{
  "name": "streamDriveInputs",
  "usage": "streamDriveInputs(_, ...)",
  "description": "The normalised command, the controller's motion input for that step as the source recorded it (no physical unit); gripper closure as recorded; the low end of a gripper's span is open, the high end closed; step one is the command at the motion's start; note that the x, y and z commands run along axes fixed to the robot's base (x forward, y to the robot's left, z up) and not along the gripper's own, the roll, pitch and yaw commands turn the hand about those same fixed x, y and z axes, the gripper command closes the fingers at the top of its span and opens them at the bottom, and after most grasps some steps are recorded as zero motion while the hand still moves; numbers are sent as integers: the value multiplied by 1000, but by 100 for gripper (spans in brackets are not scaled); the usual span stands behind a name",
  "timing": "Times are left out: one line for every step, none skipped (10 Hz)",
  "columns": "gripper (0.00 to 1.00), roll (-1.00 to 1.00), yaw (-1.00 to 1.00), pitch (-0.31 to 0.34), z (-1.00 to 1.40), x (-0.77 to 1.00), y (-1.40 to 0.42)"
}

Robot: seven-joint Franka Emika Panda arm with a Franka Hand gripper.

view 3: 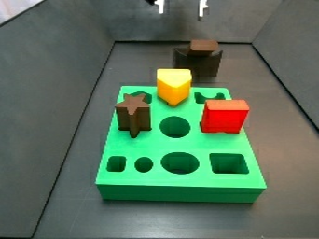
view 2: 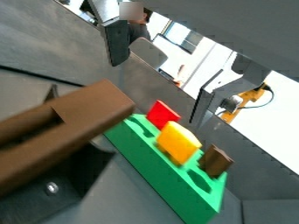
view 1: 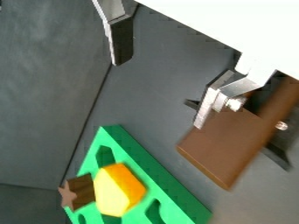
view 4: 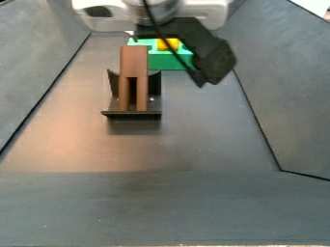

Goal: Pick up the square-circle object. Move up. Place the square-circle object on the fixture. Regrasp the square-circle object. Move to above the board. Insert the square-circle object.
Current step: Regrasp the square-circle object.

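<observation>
The square-circle object point(view 4: 133, 72) is a brown bar that stands on the fixture point(view 4: 131, 106). It shows large and close in both wrist views point(view 1: 232, 147) point(view 2: 59, 127). My gripper point(view 1: 166, 74) is open and empty, above the fixture and apart from the bar; its fingers point(view 2: 117, 39) hold nothing. In a side view the gripper point(view 3: 181, 7) hangs at the top edge, above the fixture point(view 3: 200, 61) at the back. The green board point(view 3: 187, 173) lies in front of the fixture.
On the board stand a brown star block point(view 3: 133, 114), a yellow block point(view 3: 174, 87) and a red cube point(view 3: 225, 116). Several cut-out holes in the near rows are open. Dark sloping walls point(view 3: 75, 112) close in the floor on both sides.
</observation>
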Motion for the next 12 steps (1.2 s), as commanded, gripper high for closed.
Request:
streamDriveInputs(0,108,28,-105,20,-929,-17)
streamDriveInputs(0,116,34,-105,19,-791,-16)
streamDriveInputs(0,115,41,-101,18,-657,-16)
streamDriveInputs(0,793,-1000,-6,-647,-401,-1000)
streamDriveInputs(0,794,-1000,-15,-619,-256,-1000)
streamDriveInputs(0,790,-1000,-34,-523,-133,-1000)
streamDriveInputs(0,777,-1000,-76,-260,-49,-749)
streamDriveInputs(0,774,-1000,-94,-199,-52,-591)
streamDriveInputs(0,769,-1000,-133,-84,-47,-294)
streamDriveInputs(0,762,-1000,-159,-23,-51,-105)
streamDriveInputs(0,749,-1000,-196,-7,-40,-55)
streamDriveInputs(0,744,-1000,-212,-15,-37,-52)
